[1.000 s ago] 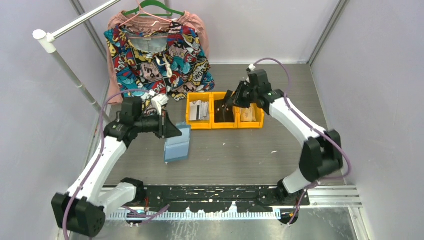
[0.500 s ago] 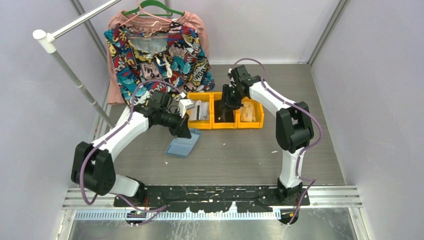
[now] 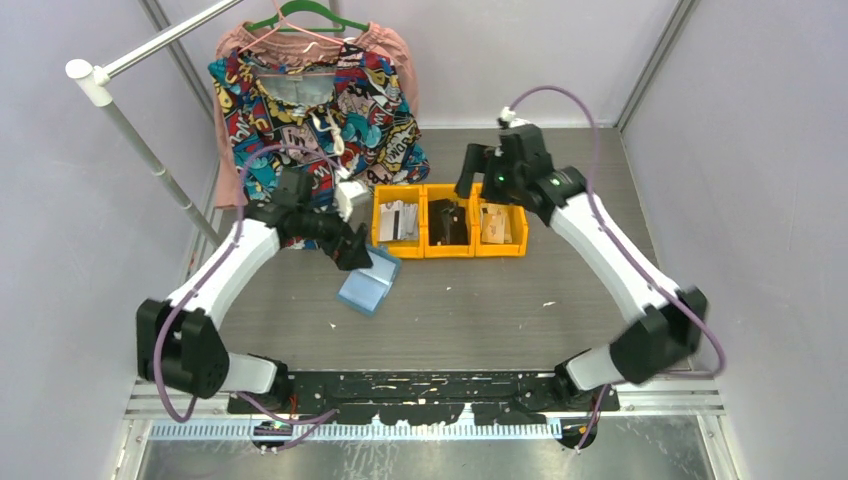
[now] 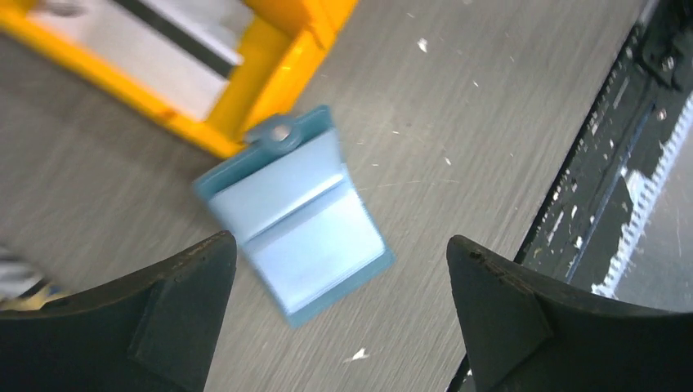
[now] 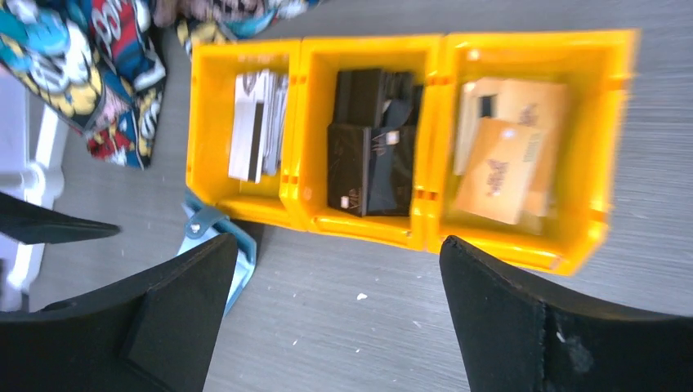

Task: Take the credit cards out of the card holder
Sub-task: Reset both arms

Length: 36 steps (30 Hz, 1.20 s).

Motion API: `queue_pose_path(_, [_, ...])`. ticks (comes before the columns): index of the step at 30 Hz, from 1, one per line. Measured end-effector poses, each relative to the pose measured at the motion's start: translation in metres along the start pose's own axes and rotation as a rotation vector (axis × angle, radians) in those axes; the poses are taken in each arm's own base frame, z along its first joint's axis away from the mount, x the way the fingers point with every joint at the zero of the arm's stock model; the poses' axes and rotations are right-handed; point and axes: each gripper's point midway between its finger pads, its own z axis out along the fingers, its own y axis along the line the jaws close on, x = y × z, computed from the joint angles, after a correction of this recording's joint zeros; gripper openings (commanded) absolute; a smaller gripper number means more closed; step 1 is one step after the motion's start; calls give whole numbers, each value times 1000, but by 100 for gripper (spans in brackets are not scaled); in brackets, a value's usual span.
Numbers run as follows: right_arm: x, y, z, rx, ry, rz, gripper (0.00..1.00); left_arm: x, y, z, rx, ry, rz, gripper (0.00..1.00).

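Pale lilac walls close in a grey, wood-grained tabletop (image 3: 480,300), and at the back of it comic-print shorts hang on a pink hanger (image 3: 305,12)

We see the left fingers (image 4: 176,322) spread wide apart with nothing between them, held low over the tabletop. Straight beyond their gap, clear of both of them, lies the card holder (image 4: 298,212). It is folded open on the tabletop with its light-blue inner side up. Its snap tab points away from the fingers and sits just beside the corner of an orange end bin (image 4: 270,77). The wrist view is blurred, so we cannot tell whether any card sits in the sleeves

The right fingers (image 5: 523,327) are likewise wide apart and hold nothing. They hang in the air above a row of three orange bins, which we see beyond their gap. Straight ahead of them the middle bin (image 5: 372,51) holds black things. The far-end bin (image 5: 539,41), on the side away from the left fingers, holds tan, card-like pieces. In the end bin on the side of the left fingers we find the credit cards (image 5: 255,122), pale flat pieces stacked together, one showing a dark stripe

From above, the two pairs of fingers are well apart, with the row of bins between them: the left fingers are beside the card holder, the right fingers up over the bins
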Motion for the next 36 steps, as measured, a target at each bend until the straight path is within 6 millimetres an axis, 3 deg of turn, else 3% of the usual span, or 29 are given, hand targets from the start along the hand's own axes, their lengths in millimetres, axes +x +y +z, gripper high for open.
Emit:
queue_pose_path(5, [-24,-36,-73,129,-252,37,100,-27,33,-77,-169,-165,-53,100])
queue_pose_path(7, [-26,-61,-89,223,-322,66,99,-24,52,-108,-261,-234,-108,100])
queue_pose_path(9, [-22,-93,-97,343,-372,95,100,-7,73,-123,-343,-280,-179,100])
queue_pose_path(12, [-3,-151,-102,581,-453,118,99,44,96,-110,-410,-279,-337,100])
queue_pose_path(16, [44,-223,-102,834,-614,62,100,115,114,-74,-477,-225,-534,100])
queue_pose_path(18, [73,-250,-96,908,-636,36,100,129,124,-67,-526,-228,-568,100])
queue_pose_path(21, [89,-280,-97,1009,-654,62,100,138,149,-65,-631,-290,-549,100])
queue_pose_path(27, [75,-302,-96,1034,-781,182,99,142,174,-68,-762,-412,-544,100])
queue_pose_path(36, [83,-313,-26,939,-686,132,100,117,206,-82,-844,-589,-542,100])
